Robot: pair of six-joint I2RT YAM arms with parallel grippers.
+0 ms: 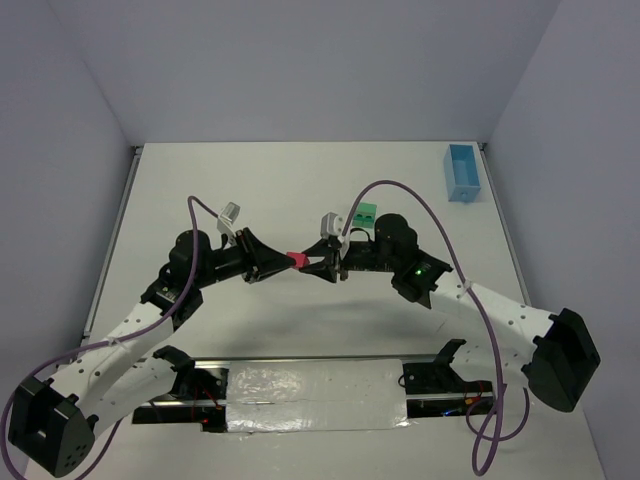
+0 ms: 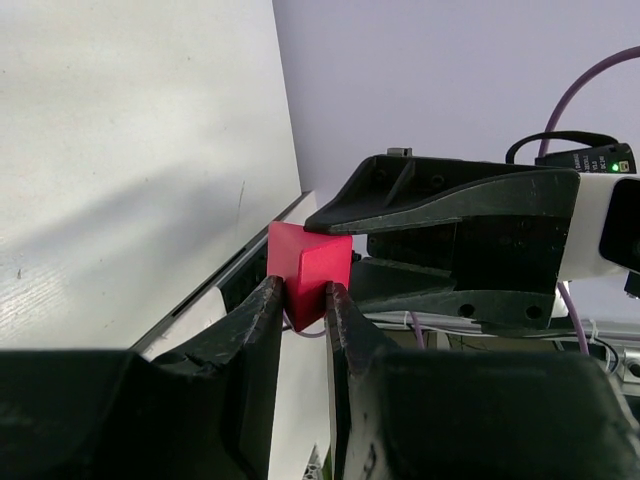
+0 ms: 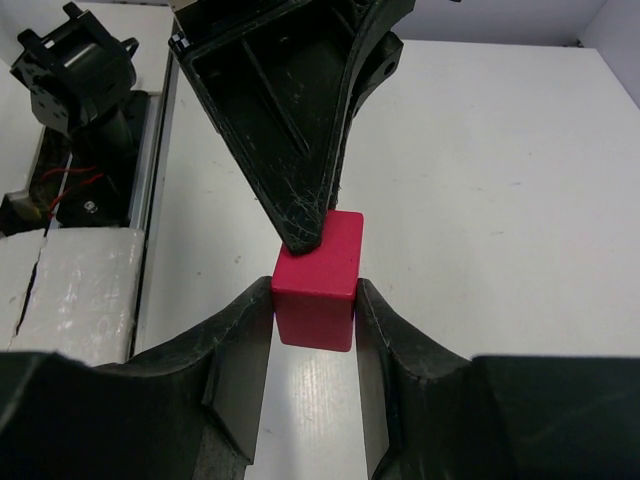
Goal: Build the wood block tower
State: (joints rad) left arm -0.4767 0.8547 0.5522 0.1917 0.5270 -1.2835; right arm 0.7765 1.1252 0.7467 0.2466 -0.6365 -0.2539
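Observation:
The red wedge block [image 1: 297,260] hangs above the middle of the table, held between both arms. My left gripper [image 1: 289,260] is shut on it; in the left wrist view its fingertips pinch the red block [image 2: 308,268] from both sides. My right gripper [image 1: 309,263] comes from the opposite side, and in the right wrist view its jaws press against both flanks of the red block [image 3: 318,280]. A single green thing shows just behind the right arm's wrist.
A light blue tray [image 1: 463,173] lies at the far right of the table. A silvery strip [image 1: 315,385] covers the rail between the arm bases at the near edge. Purple cables arc over both arms.

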